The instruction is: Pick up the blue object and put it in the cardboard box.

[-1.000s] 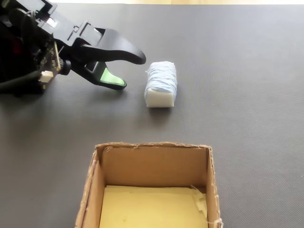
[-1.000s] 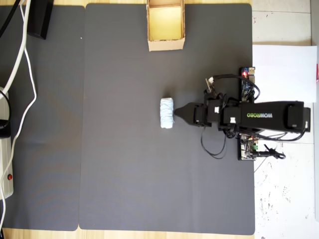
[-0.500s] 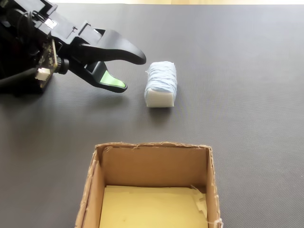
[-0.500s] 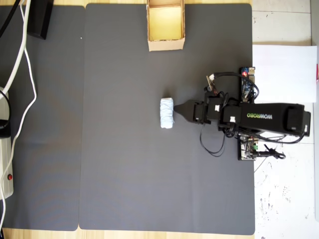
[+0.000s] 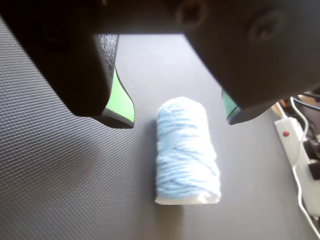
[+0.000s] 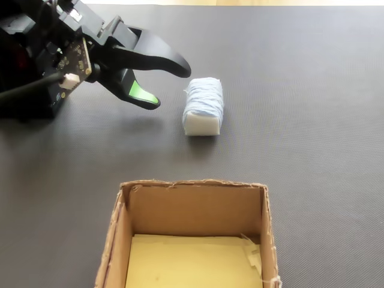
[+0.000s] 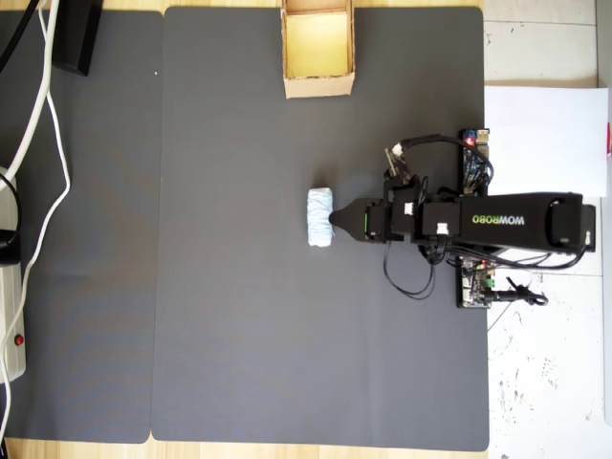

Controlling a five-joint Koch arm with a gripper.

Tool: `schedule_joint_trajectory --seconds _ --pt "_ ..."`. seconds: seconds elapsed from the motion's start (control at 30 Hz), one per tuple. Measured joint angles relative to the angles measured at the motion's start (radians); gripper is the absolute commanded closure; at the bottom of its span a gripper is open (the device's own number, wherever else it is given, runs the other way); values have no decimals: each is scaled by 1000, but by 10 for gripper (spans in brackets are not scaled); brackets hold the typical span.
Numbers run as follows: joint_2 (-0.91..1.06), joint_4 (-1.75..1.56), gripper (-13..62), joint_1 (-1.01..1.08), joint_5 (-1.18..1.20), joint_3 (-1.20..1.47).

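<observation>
A: Two jaws spread wide; in the fixed view our gripper (image 6: 171, 84) hangs just left of the blue object (image 6: 204, 107), not touching.

B: We should straddle its narrow width before closing. The cardboard box (image 6: 195, 207) waits nearer the camera.

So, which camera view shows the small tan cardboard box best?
The fixed view: the small tan cardboard box fills the foreground, with its low walls and yellowish floor clear, though its near end is cut off. The overhead view shows it tiny and cut off by the top edge. The wrist view misses it.
</observation>
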Motion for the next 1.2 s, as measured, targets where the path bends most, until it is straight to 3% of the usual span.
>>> schedule_joint_trajectory --seconds 0.2,0.43,1.1,1.2 --pt "-121 117 162 -9 0 -130" --pt "-428 187 161 -34 -3 -339" --pt "-670 207 165 -44 -15 -506" --pt "-681 207 200 -49 -15 -512"
